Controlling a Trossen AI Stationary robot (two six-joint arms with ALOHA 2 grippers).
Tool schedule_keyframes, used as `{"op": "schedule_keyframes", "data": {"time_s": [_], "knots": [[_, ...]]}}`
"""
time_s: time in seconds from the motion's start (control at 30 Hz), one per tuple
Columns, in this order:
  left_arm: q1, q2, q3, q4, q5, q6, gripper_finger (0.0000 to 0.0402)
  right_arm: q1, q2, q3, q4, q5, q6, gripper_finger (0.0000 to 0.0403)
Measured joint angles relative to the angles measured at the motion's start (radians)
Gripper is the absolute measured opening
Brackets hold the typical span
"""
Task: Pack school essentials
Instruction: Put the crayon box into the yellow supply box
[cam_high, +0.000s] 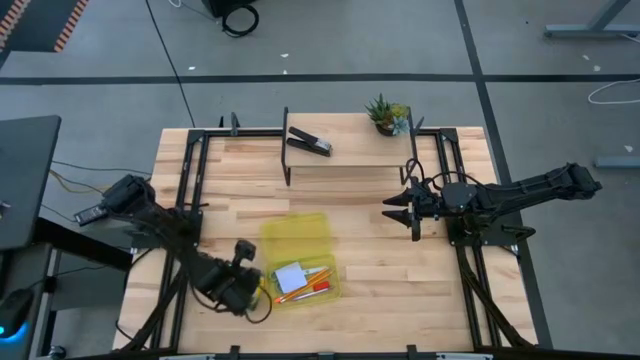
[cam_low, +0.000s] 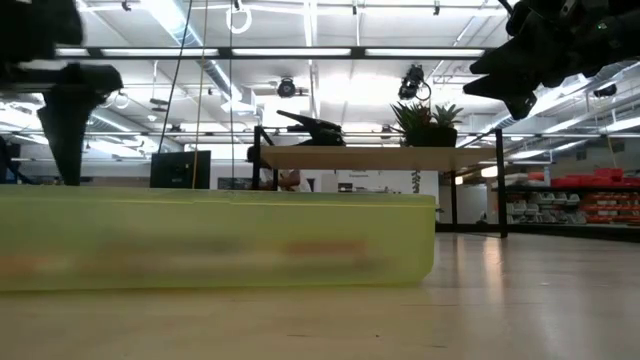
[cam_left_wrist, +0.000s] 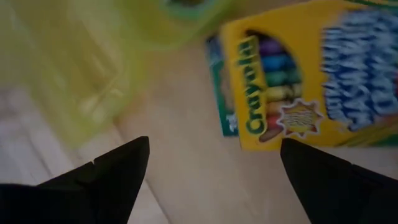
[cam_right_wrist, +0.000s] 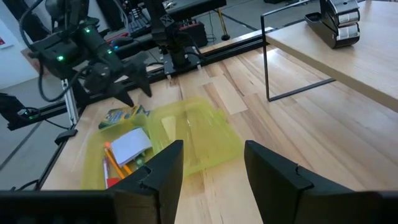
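Observation:
A green-yellow crayon box (cam_left_wrist: 292, 81) lies flat on the wood beside a translucent yellow case (cam_high: 297, 240); it also shows in the right wrist view (cam_right_wrist: 121, 115). My left gripper (cam_left_wrist: 211, 149) is open just above the crayon box and touches nothing; in the high view my left gripper (cam_high: 250, 285) hides the crayon box. In the case lie a pale-blue note pad (cam_high: 289, 276), orange pencils (cam_high: 305, 291) and a small red piece (cam_high: 322, 287). I cannot make out the scissors. My right gripper (cam_high: 400, 212) is open and empty, held above the table to the right of the case.
A raised wooden shelf (cam_high: 350, 150) at the far side carries a black stapler (cam_high: 310, 142) and a small potted plant (cam_high: 387, 114). Its thin black legs (cam_high: 286, 160) stand just beyond the case. Bare wood lies between the case and my right gripper.

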Motion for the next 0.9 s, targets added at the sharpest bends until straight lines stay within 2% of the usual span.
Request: {"op": "schedule_keyframes", "data": {"time_s": [0.23, 0.37, 0.5, 0.57, 0.7, 0.9], "knots": [[0.076, -0.021, -0.002, -0.018, 0.087, -0.229, 0.0368, 0.0, 0.0, 0.0, 0.0, 0.0, 0.0, 0.0177], [0.08, -0.069, -0.002, 0.022, 0.099, -0.257, 0.035, 0.0, 0.0, 0.0, 0.0, 0.0, -0.008, 0.0177], [0.08, -0.113, -0.001, 0.061, 0.153, -0.3, 0.0334, 0.0, 0.0, 0.0, 0.0, 0.0, -0.019, 0.0177], [0.08, -0.125, -0.001, 0.062, 0.177, -0.448, 0.0327, 0.0, 0.0, 0.0, 0.0, 0.0, -0.019, 0.0177], [0.08, -0.132, -0.001, 0.078, 0.267, -0.879, 0.0319, 0.0, 0.0, 0.0, 0.0, 0.0, -0.019, 0.0177], [0.074, -0.132, 0.0, 0.154, 0.305, -1.301, 0.0321, 0.0, 0.0, 0.0, 0.001, 0.0, -0.02, 0.0177]]}}
